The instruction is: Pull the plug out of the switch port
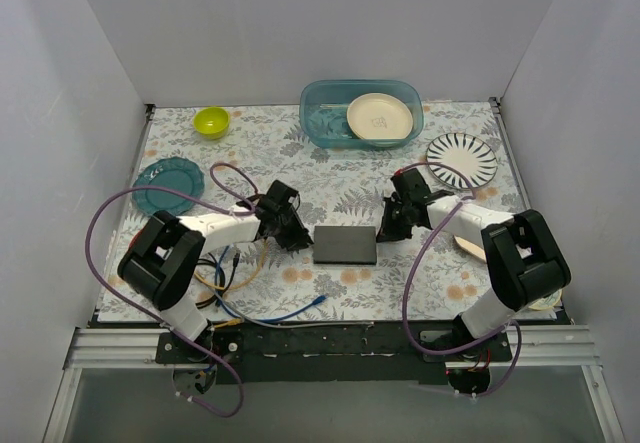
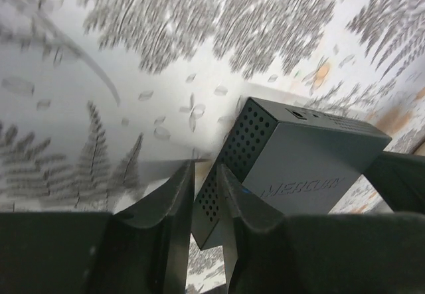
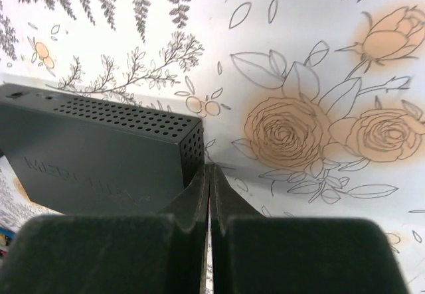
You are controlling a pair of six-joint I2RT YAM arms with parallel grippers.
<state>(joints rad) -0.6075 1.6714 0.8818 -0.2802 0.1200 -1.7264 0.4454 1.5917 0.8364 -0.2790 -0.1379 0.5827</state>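
The switch (image 1: 345,245) is a flat matte-black box lying in the middle of the table. No plug shows in it, and its row of ports is hidden. My left gripper (image 1: 296,234) is at its left end. In the left wrist view the fingers (image 2: 179,194) stand a narrow gap apart with nothing between them, and the switch's perforated end (image 2: 236,154) lies just beyond. My right gripper (image 1: 388,230) is at the switch's right end. In the right wrist view it is shut (image 3: 210,168), empty, its tips beside the switch's corner (image 3: 189,145). A blue cable (image 1: 290,313) ends in a loose plug (image 1: 320,302).
Tangled yellow, black and blue cables (image 1: 235,268) lie at the front left. A blue tub (image 1: 330,123) holding a cream plate (image 1: 380,116) stands at the back. There is a striped plate (image 1: 462,158) at the back right, a teal plate (image 1: 168,183) and a green bowl (image 1: 211,121) on the left.
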